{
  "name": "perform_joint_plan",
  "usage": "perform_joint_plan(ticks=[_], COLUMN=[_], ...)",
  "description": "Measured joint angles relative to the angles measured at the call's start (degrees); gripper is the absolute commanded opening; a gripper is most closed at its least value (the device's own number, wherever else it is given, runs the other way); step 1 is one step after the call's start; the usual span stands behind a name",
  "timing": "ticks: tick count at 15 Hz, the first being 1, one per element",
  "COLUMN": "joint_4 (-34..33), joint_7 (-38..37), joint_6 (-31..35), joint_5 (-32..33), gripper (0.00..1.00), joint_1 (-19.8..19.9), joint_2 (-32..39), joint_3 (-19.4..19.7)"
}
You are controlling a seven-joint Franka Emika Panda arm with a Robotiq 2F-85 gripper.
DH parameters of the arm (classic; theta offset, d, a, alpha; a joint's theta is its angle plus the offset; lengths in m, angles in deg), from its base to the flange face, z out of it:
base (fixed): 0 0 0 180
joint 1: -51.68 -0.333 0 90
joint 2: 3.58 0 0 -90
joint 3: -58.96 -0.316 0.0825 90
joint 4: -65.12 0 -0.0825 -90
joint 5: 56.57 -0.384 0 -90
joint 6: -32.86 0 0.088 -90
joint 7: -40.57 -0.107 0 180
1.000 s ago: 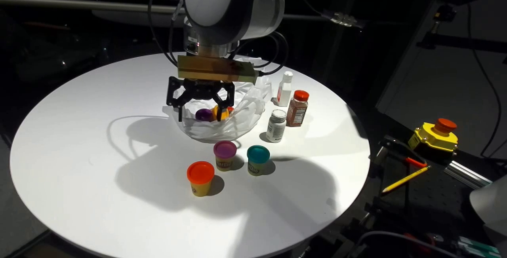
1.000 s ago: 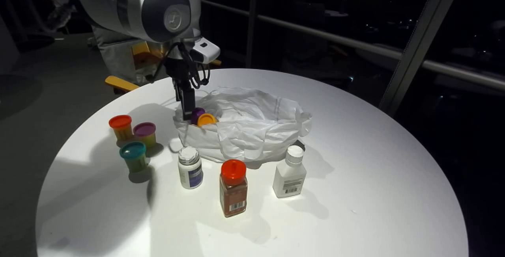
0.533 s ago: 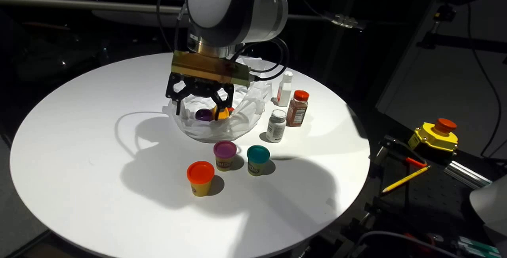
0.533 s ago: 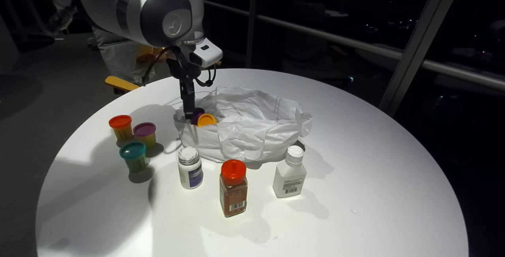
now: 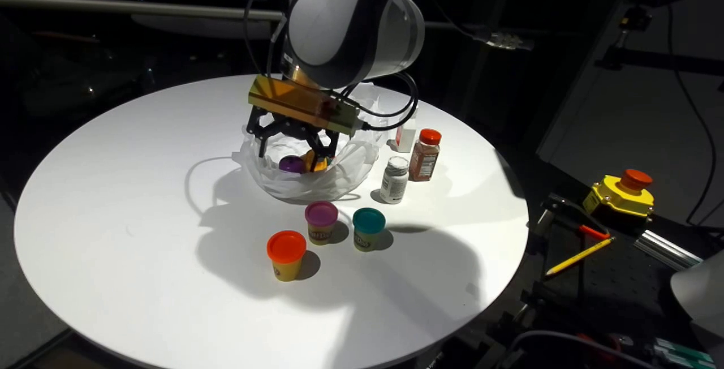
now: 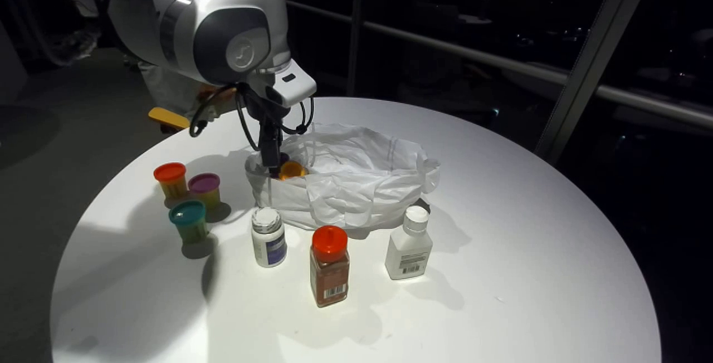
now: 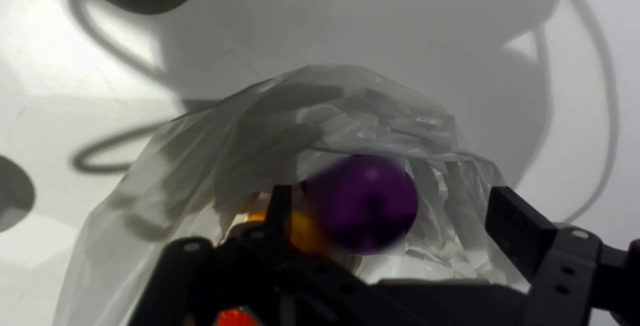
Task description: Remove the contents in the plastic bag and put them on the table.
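Note:
The whitish plastic bag stands open on the white round table. Inside lie a round purple object and an orange-capped jar; a bit of something red shows behind the gripper in the wrist view. My gripper is open and tilted at the bag's mouth. In the wrist view the purple object lies between the fingers, nearer the left one; the right finger stands apart from it. The left finger covers part of the orange cap. The jar's lower part is hidden.
On the table stand red-capped, purple-capped and teal-capped jars. Beside the bag stand a white bottle, a brown red-capped jar and a flat white bottle.
My gripper has shifted a little at the bag's mouth and tilted, its camera-bar end dipping toward the bottles. It stays open. The bag and the jars on the table have not visibly moved.

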Motion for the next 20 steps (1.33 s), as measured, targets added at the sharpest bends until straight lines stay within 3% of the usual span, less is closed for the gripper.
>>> perform_joint_plan(ticks=[2,3,6,11,20], joint_4=[0.3,0.4,0.47,0.47,2.51], joint_7=[-1.21,-1.61,-2.46,-4.72,-10.66], joint_6=[1.03,1.38,1.71,1.72,2.84], joint_5=[0.0,0.0,0.0,0.0,1.51], gripper=[0.97,0.82,0.65,0.27,0.25], joint_1=[-0.27,-0.38,-0.95,-2.98,-9.23], joint_2=[0.03,0.03,0.06,0.28,-0.97], joint_3=[0.35,0.45,0.76,2.47,8.69])
